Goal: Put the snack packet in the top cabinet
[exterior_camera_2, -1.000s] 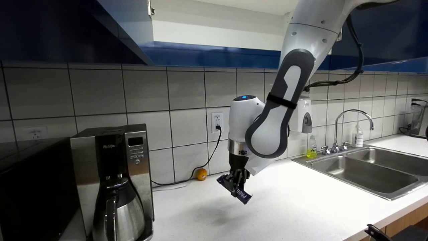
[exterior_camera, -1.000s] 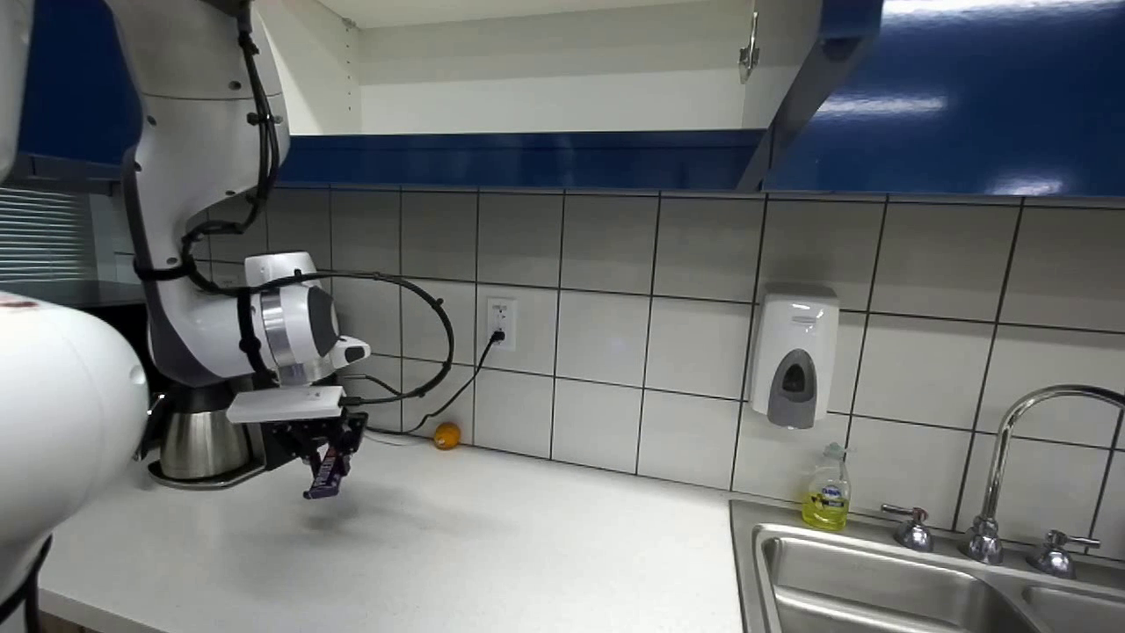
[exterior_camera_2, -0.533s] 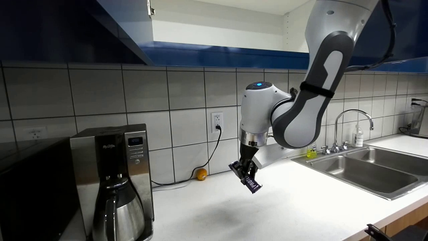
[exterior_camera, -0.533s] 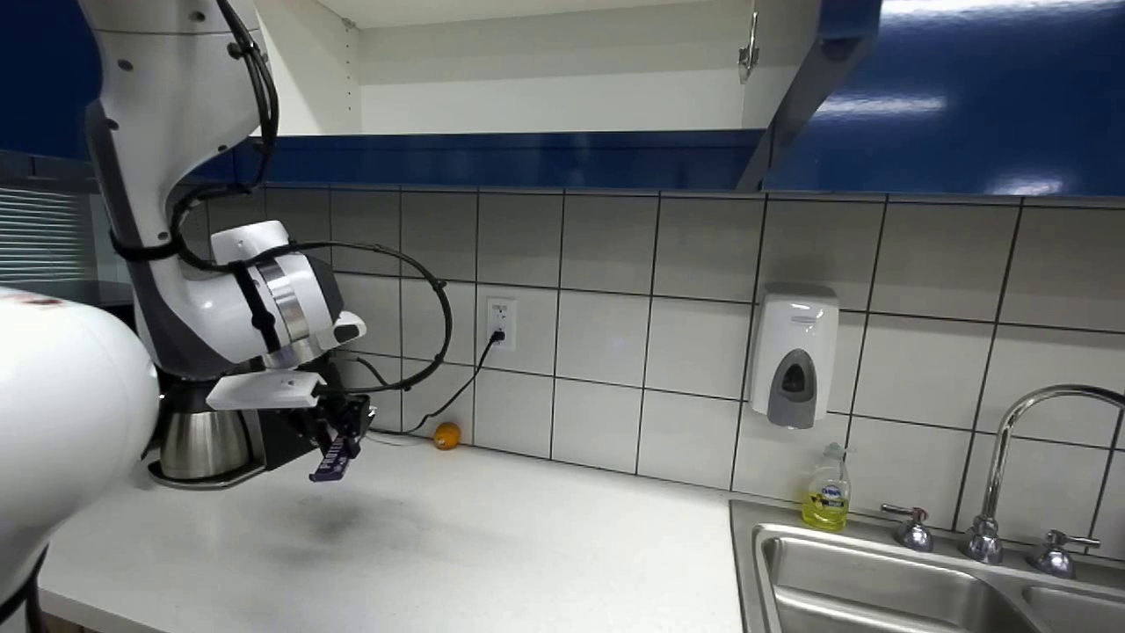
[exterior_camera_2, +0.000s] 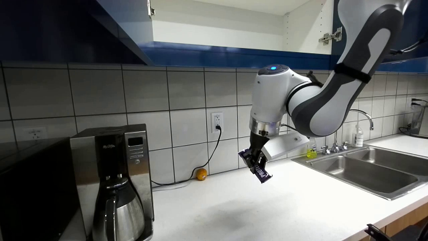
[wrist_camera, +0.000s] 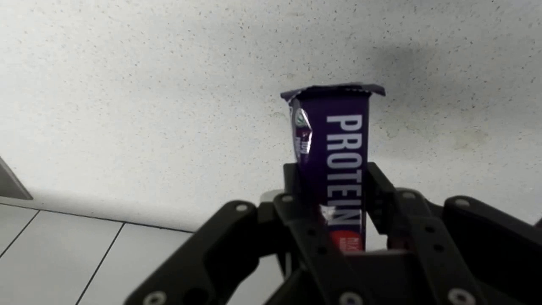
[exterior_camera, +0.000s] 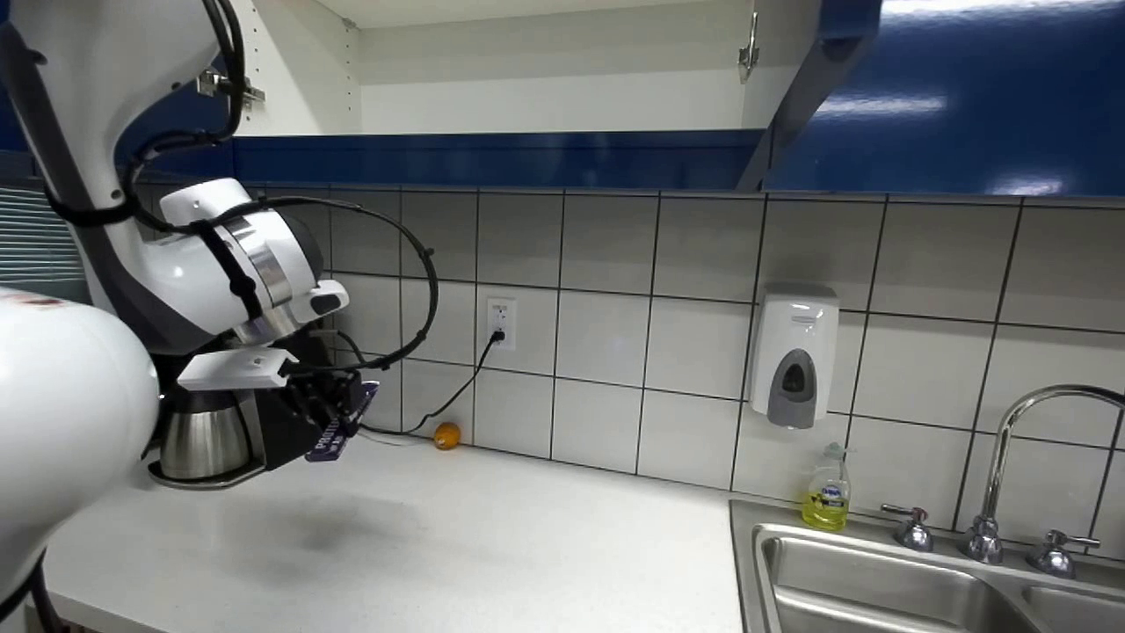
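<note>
One snack packet (wrist_camera: pixel 332 144) is pinched in the gripper (wrist_camera: pixel 332 182); top cabinet (exterior_camera: pixel 554 101) to be entered above its lower edge (exterior_camera: pixel 501 160).

Open cabinet (exterior_camera: pixel 545 101) — room inside, blue bottom panel (exterior_camera: pixel 492 161) blocking from below

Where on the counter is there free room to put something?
Widest bare patch: the counter between coffee maker and sink; above it hangs the gripper, holding the snack packet. Crowded: by the wall, around orange and cord; the sink's back rim, with soap bottle and faucet.
</note>
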Available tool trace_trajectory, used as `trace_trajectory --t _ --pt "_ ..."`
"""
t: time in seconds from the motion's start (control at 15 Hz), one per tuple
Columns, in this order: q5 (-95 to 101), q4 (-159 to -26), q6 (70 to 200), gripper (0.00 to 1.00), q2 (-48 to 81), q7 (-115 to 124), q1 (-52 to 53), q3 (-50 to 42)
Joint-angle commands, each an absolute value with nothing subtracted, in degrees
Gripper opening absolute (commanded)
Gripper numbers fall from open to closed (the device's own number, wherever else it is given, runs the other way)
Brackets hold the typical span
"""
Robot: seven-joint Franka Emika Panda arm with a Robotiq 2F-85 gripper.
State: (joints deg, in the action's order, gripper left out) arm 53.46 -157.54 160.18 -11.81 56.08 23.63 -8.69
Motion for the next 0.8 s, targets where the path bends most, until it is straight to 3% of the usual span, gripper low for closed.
trace_trajectory --t 0.0,0.73 --pt "54.6 -160.8 155.0 0.15 -21.0 58.3 23.4 -7.1" --pt "53.3 -159.4 145.0 0.15 -33.4 57.6 26.1 -4.5"
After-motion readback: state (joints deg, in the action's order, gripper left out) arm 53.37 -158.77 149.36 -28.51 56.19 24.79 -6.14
